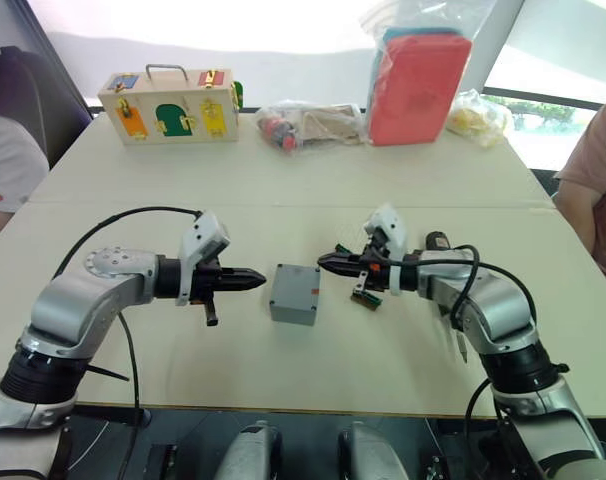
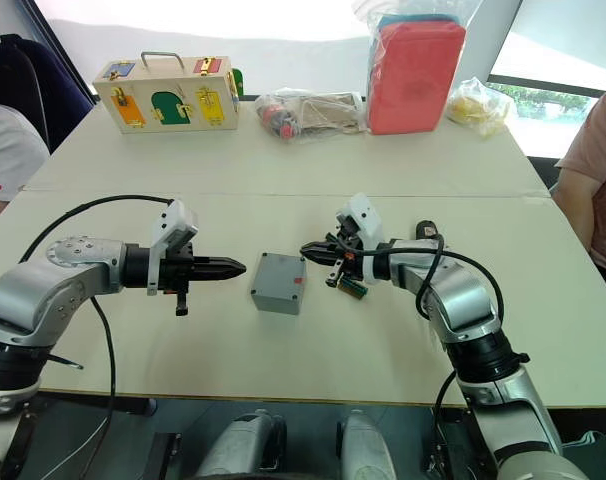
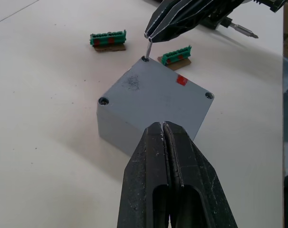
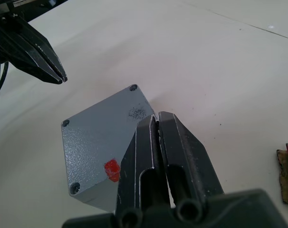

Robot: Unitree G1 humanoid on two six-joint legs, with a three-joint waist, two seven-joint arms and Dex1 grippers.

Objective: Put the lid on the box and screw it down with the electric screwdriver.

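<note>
Both claws closed; right claw pinches a screw (left wrist view) over lid.

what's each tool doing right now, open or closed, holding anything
Left tool: closed, empty, beside the box.
Right tool: closed on a small screw, its tip at a corner hole of the lid.

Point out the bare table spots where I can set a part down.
Bare table lies between the wooden box and the left hand, and along the near edge in front of the grey box. It is crowded between the two hands, and by the right hand, where green connectors and the screwdriver lie.
</note>
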